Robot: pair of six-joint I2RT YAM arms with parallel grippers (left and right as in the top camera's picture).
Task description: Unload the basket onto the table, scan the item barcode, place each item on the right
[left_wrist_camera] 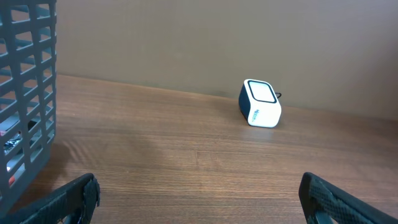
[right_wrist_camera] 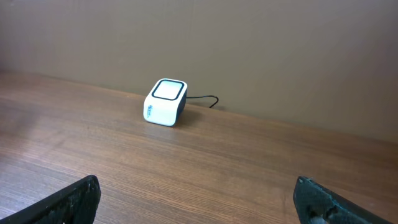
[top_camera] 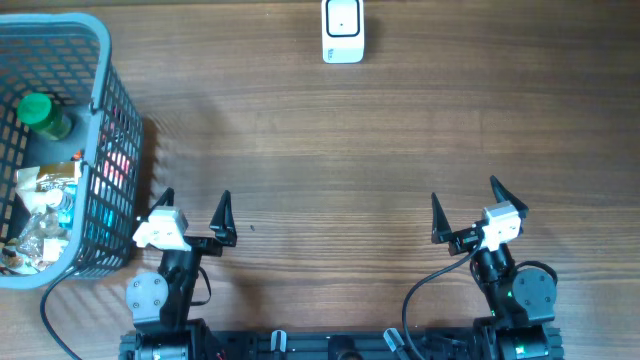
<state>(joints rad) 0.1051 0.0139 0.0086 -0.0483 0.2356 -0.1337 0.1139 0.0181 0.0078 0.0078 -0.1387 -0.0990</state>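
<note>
While the left hand gapes, the scanner lies well apart.

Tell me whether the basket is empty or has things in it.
Not empty: inside the basket lie a green-capped bottle and crinkled packets.

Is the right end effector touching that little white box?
Apart. Overhead, bare table lies between the right end effector and the box.

No text is legible (blue marking on the scanner is too small).
</note>
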